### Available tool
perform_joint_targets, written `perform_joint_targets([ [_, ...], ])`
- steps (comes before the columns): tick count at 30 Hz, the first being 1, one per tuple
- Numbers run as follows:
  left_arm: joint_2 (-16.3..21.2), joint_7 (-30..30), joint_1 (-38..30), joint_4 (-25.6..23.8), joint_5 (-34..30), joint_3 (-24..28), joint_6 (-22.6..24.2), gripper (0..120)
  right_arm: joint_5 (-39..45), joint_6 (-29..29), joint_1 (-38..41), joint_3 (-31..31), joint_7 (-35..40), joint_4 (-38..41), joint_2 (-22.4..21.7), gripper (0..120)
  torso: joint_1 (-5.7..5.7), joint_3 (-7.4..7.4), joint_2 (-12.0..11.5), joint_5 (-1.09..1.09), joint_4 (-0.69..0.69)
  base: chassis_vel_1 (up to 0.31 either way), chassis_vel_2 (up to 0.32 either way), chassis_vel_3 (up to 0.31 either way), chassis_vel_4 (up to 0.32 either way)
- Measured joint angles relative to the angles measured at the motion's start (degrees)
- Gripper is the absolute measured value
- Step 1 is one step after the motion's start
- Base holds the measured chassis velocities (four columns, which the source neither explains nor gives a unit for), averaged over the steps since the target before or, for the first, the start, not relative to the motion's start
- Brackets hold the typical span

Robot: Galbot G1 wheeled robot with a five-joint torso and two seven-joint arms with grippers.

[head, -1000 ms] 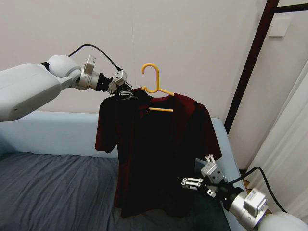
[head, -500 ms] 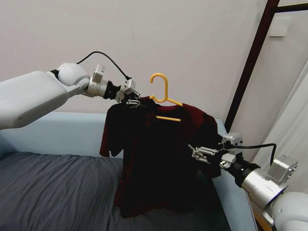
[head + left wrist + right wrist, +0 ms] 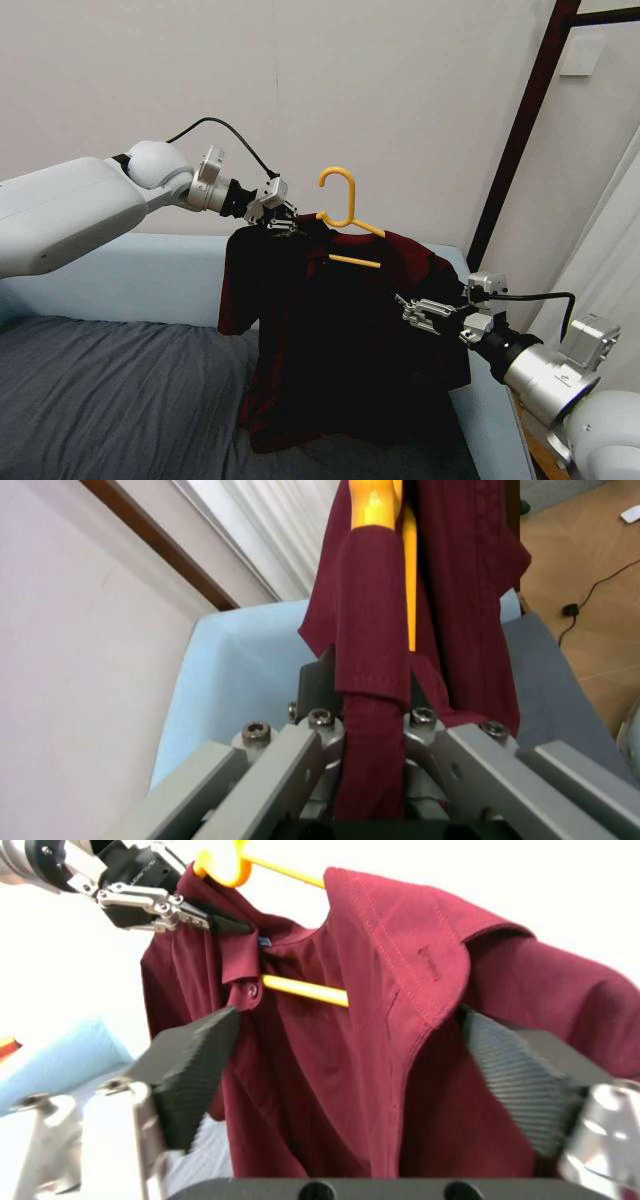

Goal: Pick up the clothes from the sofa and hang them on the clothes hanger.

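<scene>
Head view: the dark red shirt [image 3: 340, 340] hangs on the yellow hanger [image 3: 347, 200]. The left gripper [image 3: 282, 224] pinches the shirt's shoulder just beside the hanger's hook, and the right gripper [image 3: 418, 310] sits below the hanger at the sleeve.

Left wrist view: its fingers [image 3: 300, 742] are clamped on cloth folded over the hanger's end.

Right wrist view: its pads [image 3: 195, 1065] are spread wide and hold nothing.

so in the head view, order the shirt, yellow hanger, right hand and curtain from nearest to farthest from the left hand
1. shirt, clamped in the left hand at its shoulder
2. yellow hanger, just to its right
3. right hand, lower right
4. curtain, far right edge
</scene>
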Motion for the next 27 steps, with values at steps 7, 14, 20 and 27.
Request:
perform_joint_targets([
  [7,0.27,-0.09,1.1,-0.87,0.83,-0.48,0.0,1,1.31,0.0,0.23,-0.21,0.94,-0.06,0.29,55,0.0,0.0,0.0,0.0,0.0,0.0,0.0,0.0,0.0],
  [14,0.67,-0.24,2.75,-0.68,1.58,-1.65,0.0,1,-0.46,0.13,0.15,-0.22,0.95,-0.26,-0.59,29,0.0,0.0,0.0,0.0,0.0,0.0,0.0,0.0,0.0],
  [20,0.43,-0.29,3.71,-0.39,2.18,-2.38,-0.11,1,-1.22,0.18,-0.11,-0.41,1.02,-0.2,-0.91,7,0.0,0.0,0.0,0.0,0.0,0.0,0.0,0.0,0.0],
  [27,0.49,-0.48,4.04,-1.01,2.66,-2.44,-0.15,1,-3.74,-1.09,-0.28,-0.9,1.67,-0.2,-1.31,0,0.0,0.0,0.0,0.0,0.0,0.0,0.0,0.0,0.0],
])
